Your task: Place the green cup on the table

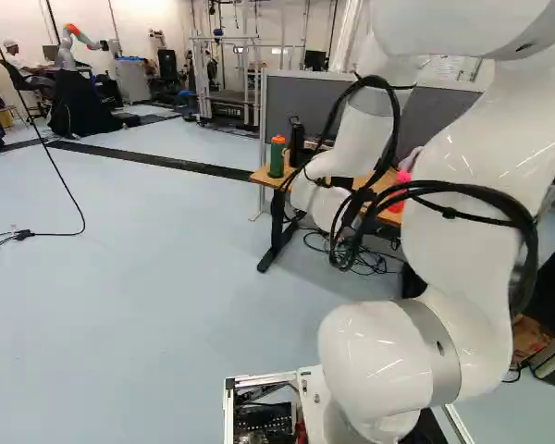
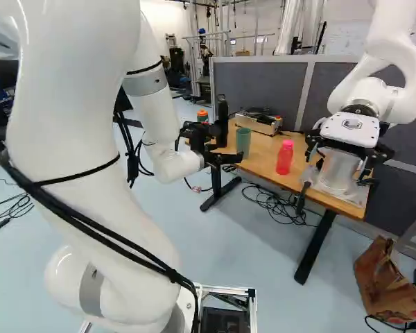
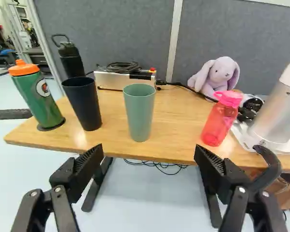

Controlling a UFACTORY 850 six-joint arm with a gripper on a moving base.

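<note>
End effector [image 3: 150,151] wide open, holding nothing, facing the upright green cup [image 3: 139,113] on the bench [image 3: 176,130].
An off-centre approach could topple it; depth is hard to judge.

On the wooden table [image 3: 176,125], the green cup [image 3: 139,113] stands between the black cup [image 3: 83,104] on its left and the pink bottle [image 3: 220,122] on its right, and on the near side the gripper [image 2: 229,143] has its fingers wide apart.

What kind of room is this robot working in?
Probably a robotics lab or workshop: another robot arm is mounted on the wooden table, a metal frame stands farther back, and cables trail across the floor.
</note>
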